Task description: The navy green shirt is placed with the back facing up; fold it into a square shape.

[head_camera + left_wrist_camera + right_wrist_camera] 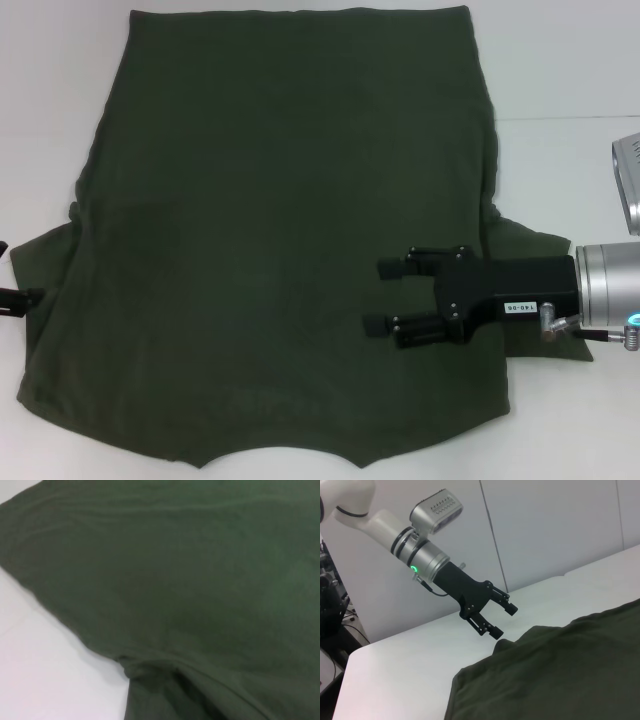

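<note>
Jaws wide on my right gripper [385, 296], hovering over the right side of the plain dark olive-green cloth shirt [280, 230] spread flat across the white table [570, 150], ready for folding; left gripper [501, 621] open beside the shirt's left sleeve.

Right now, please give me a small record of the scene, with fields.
shirt: navy green shirt spread flat, not yet folded
surface: white table
right gripper: right gripper open, over the shirt's right part
left gripper: left gripper open, beside the shirt's left sleeve, apart from it
held: nothing
</note>
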